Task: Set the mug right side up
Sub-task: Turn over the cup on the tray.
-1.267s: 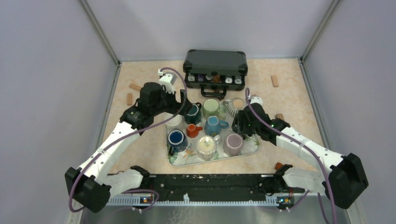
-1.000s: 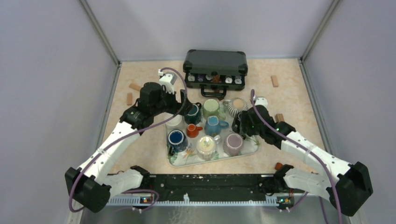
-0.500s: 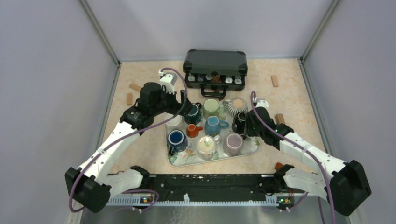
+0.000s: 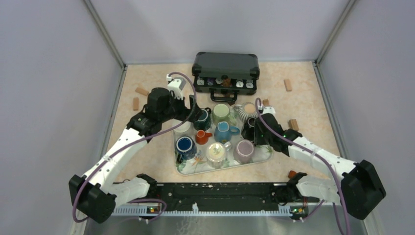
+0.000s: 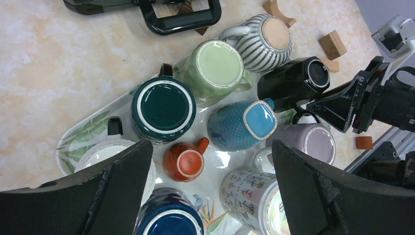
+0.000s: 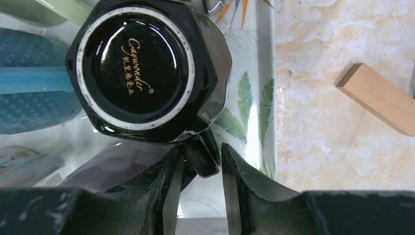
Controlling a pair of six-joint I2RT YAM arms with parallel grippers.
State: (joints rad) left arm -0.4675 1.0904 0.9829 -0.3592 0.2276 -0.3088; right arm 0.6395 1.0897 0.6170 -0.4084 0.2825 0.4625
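A glossy black mug [image 6: 142,63] stands base up at the right end of the leaf-patterned tray [image 6: 257,98], with gold writing on its base. It also shows in the top view as the black mug [image 4: 250,122] and in the left wrist view as the black mug [image 5: 293,81]. My right gripper [image 6: 201,151] straddles its handle [image 6: 203,159]. The left finger touches the handle, and a thin gap remains at the right finger. My left gripper [image 5: 210,144] hangs wide open above the tray's left half, over an orange mug [image 5: 183,159], holding nothing.
Several other upside-down mugs crowd the tray [image 4: 222,169]: teal, green, blue, lilac, navy, flowered, striped. A black case [image 4: 226,66] lies open at the back. Wooden blocks [image 4: 288,84] are scattered on the table, one block [image 6: 379,98] just right of the tray.
My right gripper's jaws have narrowed around the black mug's handle, and the arm has shifted slightly towards the mug. The left arm has stayed still.
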